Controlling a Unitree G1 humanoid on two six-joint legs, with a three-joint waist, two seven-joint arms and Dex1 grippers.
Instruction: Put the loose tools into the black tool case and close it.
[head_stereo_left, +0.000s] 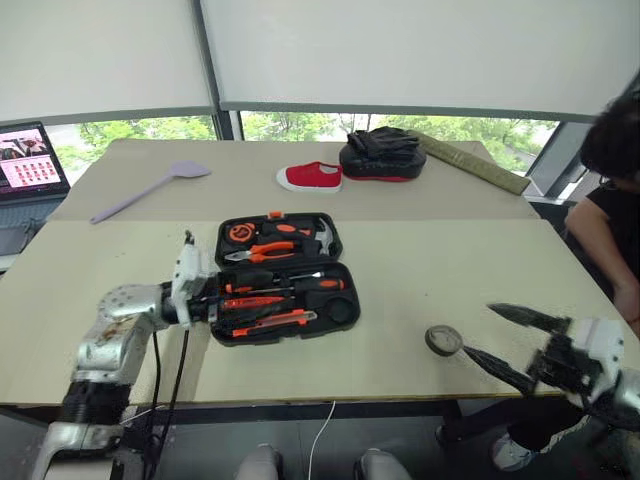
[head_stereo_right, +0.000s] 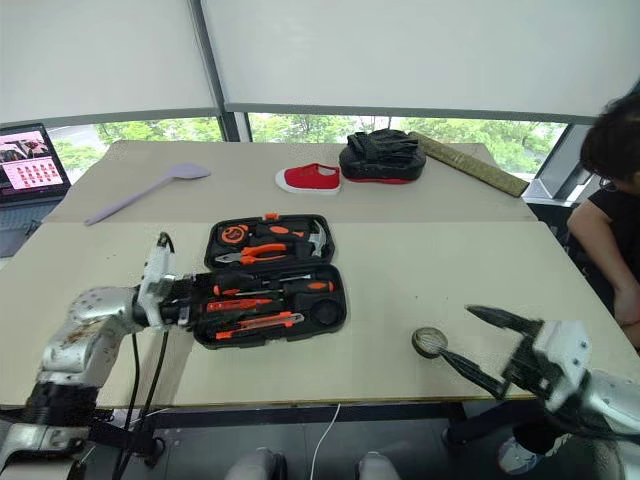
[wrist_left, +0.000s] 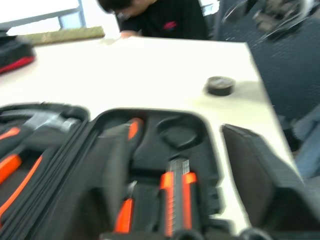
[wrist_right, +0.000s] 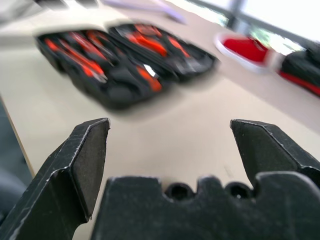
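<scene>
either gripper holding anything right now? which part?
Nothing is held. The right gripper is open in the air beside the tape roll, apart from it. The left gripper stands open over the black tool case, nothing between its fingers.

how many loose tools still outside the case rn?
1: the small dark tape roll on the tan table, right of the open black hard-plastic tool case, beside the right gripper. Others may be hidden.
</scene>
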